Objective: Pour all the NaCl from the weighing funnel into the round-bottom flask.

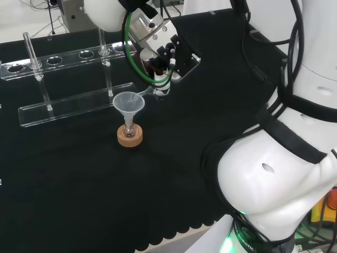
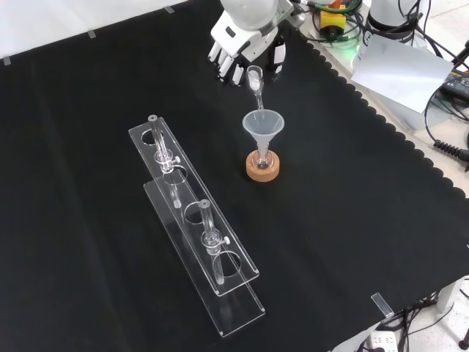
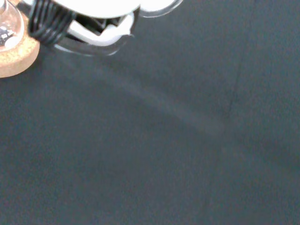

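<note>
Leftmost in the front view, a clear rack (image 2: 196,242) with two upright glass tubes lies on the black cloth (image 2: 88,147). Right of it, a small round-bottom flask (image 2: 263,158) sits on a cork ring (image 2: 263,170) with a plastic funnel (image 2: 263,126) in its neck. Just above, the hand (image 2: 233,53) has its fingers curled round the weighing funnel (image 2: 256,79), tilted with its spout down at the plastic funnel's rim. Whether any salt is falling is unclear.
</note>
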Robot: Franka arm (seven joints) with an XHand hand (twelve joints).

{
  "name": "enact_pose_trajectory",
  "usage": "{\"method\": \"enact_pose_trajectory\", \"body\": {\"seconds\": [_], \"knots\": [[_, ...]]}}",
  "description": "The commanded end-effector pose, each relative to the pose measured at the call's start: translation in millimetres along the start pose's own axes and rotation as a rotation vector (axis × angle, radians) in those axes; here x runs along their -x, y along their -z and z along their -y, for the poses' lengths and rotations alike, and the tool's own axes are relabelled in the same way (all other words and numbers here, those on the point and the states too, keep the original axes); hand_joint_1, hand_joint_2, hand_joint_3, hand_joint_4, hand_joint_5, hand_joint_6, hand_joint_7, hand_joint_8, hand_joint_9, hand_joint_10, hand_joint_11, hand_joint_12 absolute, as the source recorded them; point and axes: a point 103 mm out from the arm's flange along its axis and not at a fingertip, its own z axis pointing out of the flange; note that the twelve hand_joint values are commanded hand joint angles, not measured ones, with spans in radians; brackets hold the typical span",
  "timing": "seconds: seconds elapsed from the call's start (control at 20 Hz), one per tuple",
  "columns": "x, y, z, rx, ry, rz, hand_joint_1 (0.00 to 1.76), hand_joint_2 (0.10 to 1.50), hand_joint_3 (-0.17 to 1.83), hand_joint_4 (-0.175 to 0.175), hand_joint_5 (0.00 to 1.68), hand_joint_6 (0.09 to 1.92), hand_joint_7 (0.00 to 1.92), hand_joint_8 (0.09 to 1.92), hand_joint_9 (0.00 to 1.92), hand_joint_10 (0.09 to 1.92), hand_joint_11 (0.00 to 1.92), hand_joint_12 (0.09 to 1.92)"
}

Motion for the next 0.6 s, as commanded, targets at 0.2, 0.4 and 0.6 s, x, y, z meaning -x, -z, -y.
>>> {"method": "enact_pose_trajectory", "body": {"seconds": [0.2, 0.4, 0.6], "knots": [[-4.5, 4.7, -2.9, -0.021, 0.0, 0.034, 1.1, 0.62, 0.85, 0.175, 1.14, 1.0, 0.63, 0.61, 0.9, 0.43, 0.61, 1.21], [-6.8, 7.1, -4.6, -0.032, -0.005, 0.059, 1.1, 0.62, 0.85, 0.175, 1.14, 1.0, 0.63, 0.61, 0.9, 0.43, 0.61, 1.21], [-11.0, 10.3, -4.5, -0.037, -0.01, 0.072, 1.1, 0.62, 0.85, 0.175, 1.14, 1.0, 0.63, 0.61, 0.9, 0.43, 0.61, 1.21]]}}
